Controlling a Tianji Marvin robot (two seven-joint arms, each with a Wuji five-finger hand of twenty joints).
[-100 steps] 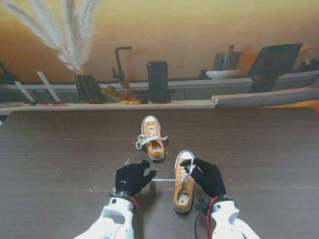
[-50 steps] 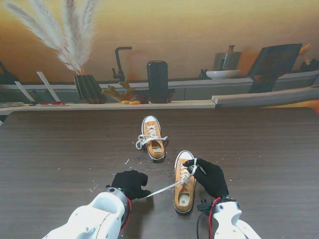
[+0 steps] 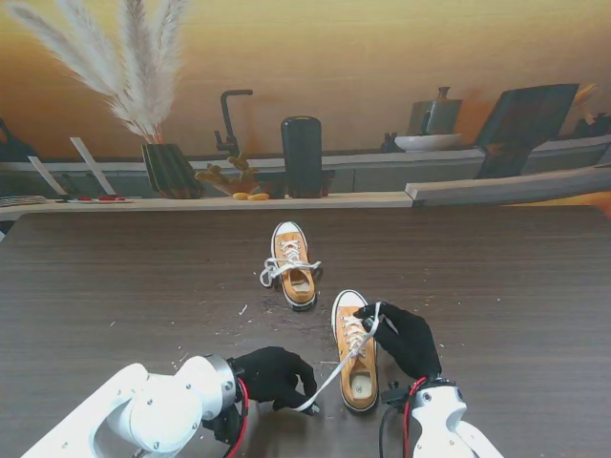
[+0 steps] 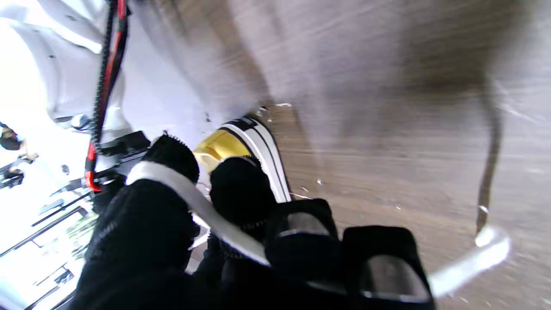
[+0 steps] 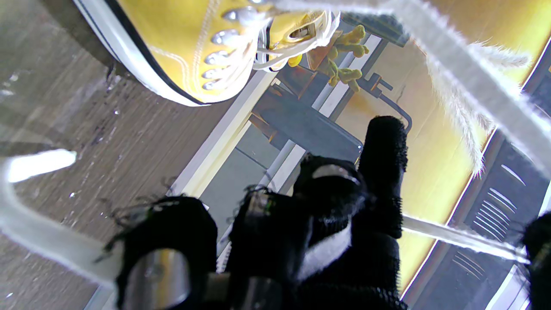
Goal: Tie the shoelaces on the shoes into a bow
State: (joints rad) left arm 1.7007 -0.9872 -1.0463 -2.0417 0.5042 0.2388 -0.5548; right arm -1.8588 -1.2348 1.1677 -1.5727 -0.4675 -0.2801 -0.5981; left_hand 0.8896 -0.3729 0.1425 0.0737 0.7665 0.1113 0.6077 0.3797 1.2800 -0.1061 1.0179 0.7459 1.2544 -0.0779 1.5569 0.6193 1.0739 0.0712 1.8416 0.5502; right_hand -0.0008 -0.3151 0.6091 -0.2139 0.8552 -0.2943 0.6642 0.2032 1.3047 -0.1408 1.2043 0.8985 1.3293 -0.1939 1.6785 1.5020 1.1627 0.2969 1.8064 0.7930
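Two yellow sneakers lie on the dark wooden table. The far shoe has its white laces in a bow. The near shoe lies between my hands, its laces loose. My left hand, in a black glove, is shut on one white lace and holds it taut, low and near me, to the left of the heel. In the left wrist view that lace crosses the curled fingers. My right hand sits beside the shoe's right flank, shut on the other lace end near the eyelets.
Small white crumbs are scattered on the table around the shoes. At the far edge runs a shelf with a black cylinder, a vase of pampas grass and kitchen items.
My left arm has swung nearer to me and rolled over, dragging its lace down past the shoe's heel side. The near shoe has shifted slightly. My right hand has barely moved.
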